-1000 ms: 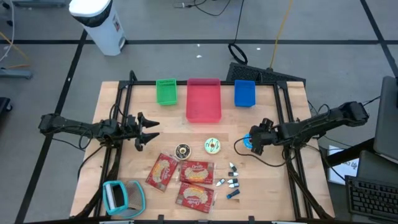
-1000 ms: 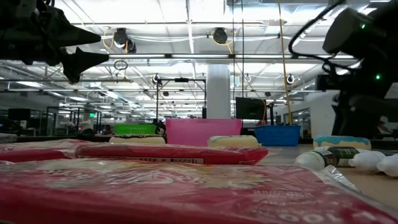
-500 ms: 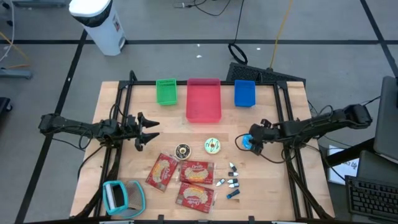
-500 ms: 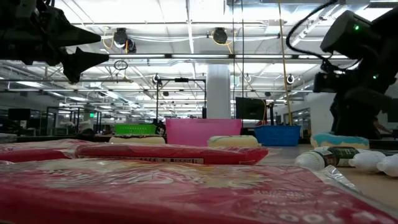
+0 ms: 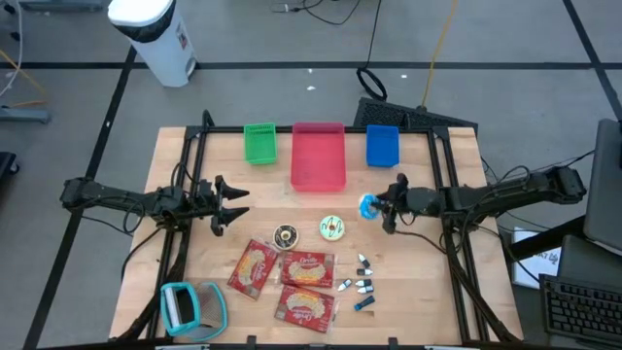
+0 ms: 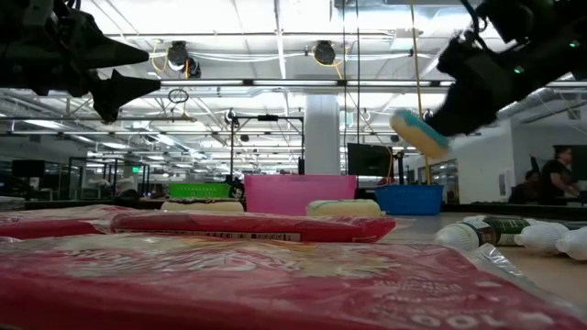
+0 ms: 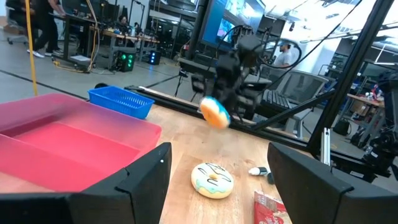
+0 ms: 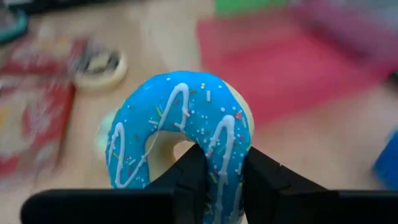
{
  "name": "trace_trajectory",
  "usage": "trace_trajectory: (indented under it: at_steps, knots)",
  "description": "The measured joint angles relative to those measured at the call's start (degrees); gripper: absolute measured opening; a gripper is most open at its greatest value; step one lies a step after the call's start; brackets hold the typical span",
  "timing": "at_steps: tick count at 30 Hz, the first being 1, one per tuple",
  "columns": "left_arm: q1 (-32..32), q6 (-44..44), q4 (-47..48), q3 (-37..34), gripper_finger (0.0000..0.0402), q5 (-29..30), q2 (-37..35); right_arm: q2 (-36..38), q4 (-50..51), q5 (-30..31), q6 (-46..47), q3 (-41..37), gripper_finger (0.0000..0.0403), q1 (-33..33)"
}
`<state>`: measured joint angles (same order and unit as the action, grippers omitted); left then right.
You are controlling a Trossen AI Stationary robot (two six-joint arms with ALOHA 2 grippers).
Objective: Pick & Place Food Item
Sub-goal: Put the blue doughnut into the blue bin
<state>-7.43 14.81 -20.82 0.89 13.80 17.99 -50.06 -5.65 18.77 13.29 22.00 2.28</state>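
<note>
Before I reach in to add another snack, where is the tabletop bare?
Bare wood lies right of the small bottles, toward the table's right edge, and between the green basket and the left gripper. The front middle is crowded with red packets and donuts.

The blue-iced doughnut (image 5: pixel 368 205), striped with white drizzle and dotted with sprinkles, is pinched at its lower rim and held on edge, lifted clear of the tabletop. In the high view it hangs just off the front right corner of the red tray (image 5: pixel 319 156), with the pale green-iced doughnut (image 5: pixel 332 228) lying flat on the wood nearby
</note>
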Motion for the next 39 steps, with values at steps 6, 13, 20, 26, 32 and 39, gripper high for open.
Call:
trace_trajectory:
  at_steps: [6,13,20,26,32,39]
  knots:
    - [-0.02,0.0,-0.02,0.0,0.0269,0.0,-0.01,-0.02,-12.55,7.28,-9.62,0.02,0.0057,-9.2]
    - [0.01,0.0,0.0,0.0,0.0269,0.0,-0.01,-4.97,-26.49,-2.56,-13.58,0.13,0.0057,-27.2]
    - [-0.01,0.0,0.0,-0.01,0.0269,0.0,-0.01,-17.81,-34.86,-6.95,-12.46,0.13,0.0057,-42.69]
    - [-0.02,0.0,0.0,0.0,0.0269,0.0,-0.01,-27.8,-44.64,-11.51,-12.5,0.15,0.0057,-48.58]
    - [0.0,0.0,0.0,-0.01,0.0269,0.0,-0.01,-35.94,-45.27,-11.35,-13.54,3.23,0.0057,-50.37]
    - [-0.01,0.0,-0.01,-0.01,0.0269,-0.02,0.01,-39.87,-45.17,-7.84,-15.75,6.03,0.0057,-50.35]
